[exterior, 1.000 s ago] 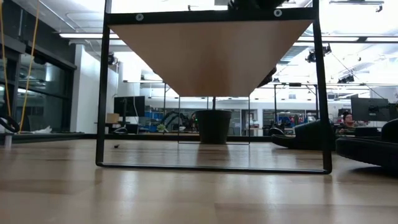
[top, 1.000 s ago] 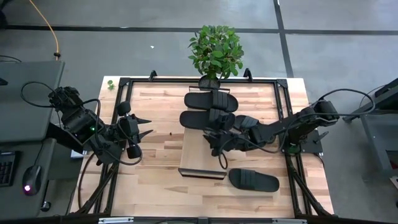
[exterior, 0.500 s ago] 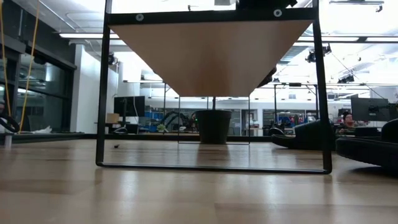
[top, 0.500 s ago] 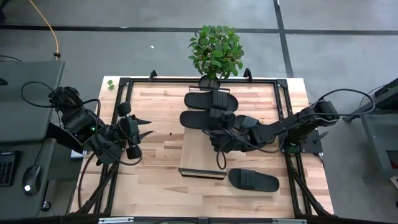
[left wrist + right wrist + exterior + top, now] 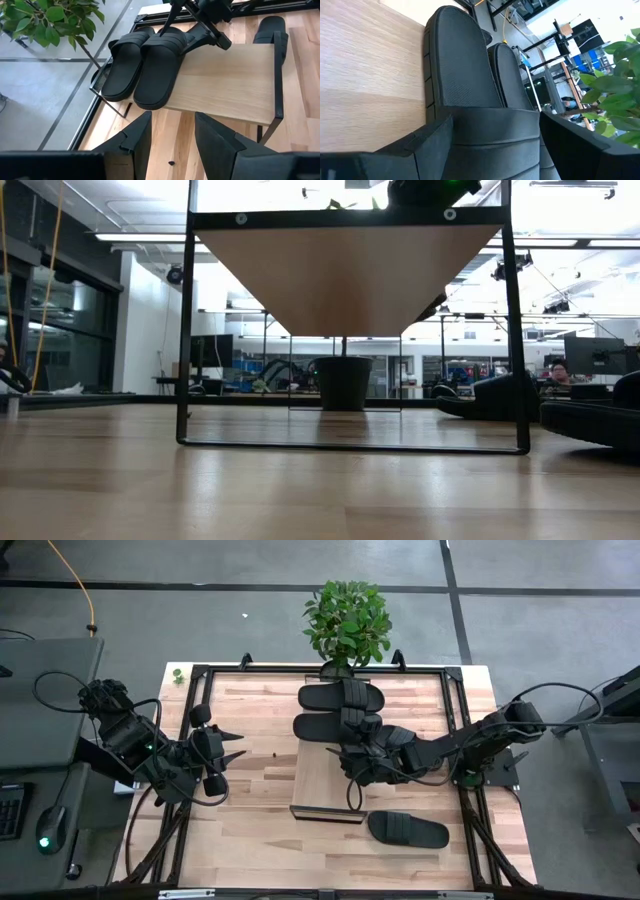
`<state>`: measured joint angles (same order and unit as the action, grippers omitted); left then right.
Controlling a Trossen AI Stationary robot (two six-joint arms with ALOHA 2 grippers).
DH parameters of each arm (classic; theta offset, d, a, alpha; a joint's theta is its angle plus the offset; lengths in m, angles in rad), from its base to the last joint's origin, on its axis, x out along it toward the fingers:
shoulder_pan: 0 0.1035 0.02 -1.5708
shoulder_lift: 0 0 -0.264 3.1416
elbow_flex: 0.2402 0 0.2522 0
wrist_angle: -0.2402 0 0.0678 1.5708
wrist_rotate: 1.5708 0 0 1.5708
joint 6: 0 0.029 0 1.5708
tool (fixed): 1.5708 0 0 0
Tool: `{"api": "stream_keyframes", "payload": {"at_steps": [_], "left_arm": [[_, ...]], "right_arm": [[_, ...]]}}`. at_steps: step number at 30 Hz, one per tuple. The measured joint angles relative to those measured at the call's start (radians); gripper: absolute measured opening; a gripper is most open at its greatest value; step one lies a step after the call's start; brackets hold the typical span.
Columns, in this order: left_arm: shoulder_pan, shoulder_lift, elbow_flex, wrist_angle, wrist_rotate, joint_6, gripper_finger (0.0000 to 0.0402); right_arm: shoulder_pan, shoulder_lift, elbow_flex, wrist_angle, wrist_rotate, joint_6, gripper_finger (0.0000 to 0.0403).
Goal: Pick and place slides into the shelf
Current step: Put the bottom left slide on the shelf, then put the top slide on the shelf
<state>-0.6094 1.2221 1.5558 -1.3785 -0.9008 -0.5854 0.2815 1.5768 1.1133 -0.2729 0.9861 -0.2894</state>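
The shelf is a pale board on a dark frame, standing on the table's middle. Two black slides lie side by side on its far end: one farther, one nearer. A third slide lies on the table near the shelf's near right corner. My right gripper reaches in from the right and is part open at the nearer slide. My left gripper is open and empty, left of the shelf; its wrist view shows its fingers apart. My right gripper has the nearer slide's strap band between its two fingers, one finger at each side of the band. The fingers come nearly level from the table's right and lie along the slide. The slide's sole lies on the shelf board.
A potted plant stands at the table's far edge, just behind the shelf. A dark metal frame runs round the tabletop. Bare wood lies between my left gripper and the shelf.
My right gripper has gone a little toward the table's far edge with the nearer slide. The shelf has slid that way too: its near end now stands farther from the table's near edge, and both slides on it have gone along.
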Motion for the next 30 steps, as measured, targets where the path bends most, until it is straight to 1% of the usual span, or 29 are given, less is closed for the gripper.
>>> {"api": "stream_keyframes", "payload": {"at_steps": [7,12,17,20,23,26,30], "left_arm": [[0.000,0.000,0.000,0.001,0.000,0.000,0.0134],[0.000,0.000,0.000,0.001,0.001,0.000,0.0134],[0.000,0.000,0.000,0.002,0.035,0.003,0.0134],[0.000,0.000,0.000,0.002,0.040,0.009,0.0134],[0.000,0.000,0.000,0.002,0.067,0.010,0.0134],[0.000,0.000,0.000,0.002,0.071,0.010,0.0134],[0.000,0.000,0.000,0.001,0.071,0.015,0.0134]], "right_arm": [[0.000,0.000,0.000,0.016,-0.037,0.001,0.0289],[0.013,0.000,0.000,0.082,-0.103,-0.006,0.0289],[0.049,0.000,0.003,0.121,-0.099,-0.056,0.0289],[0.074,0.000,0.031,0.098,-0.070,-0.044,0.0289],[0.101,0.000,0.069,0.048,-0.042,0.008,0.0289],[0.127,0.000,0.113,-0.023,-0.020,0.087,0.0289],[0.146,0.000,0.159,-0.187,-0.020,0.229,0.0289]]}}
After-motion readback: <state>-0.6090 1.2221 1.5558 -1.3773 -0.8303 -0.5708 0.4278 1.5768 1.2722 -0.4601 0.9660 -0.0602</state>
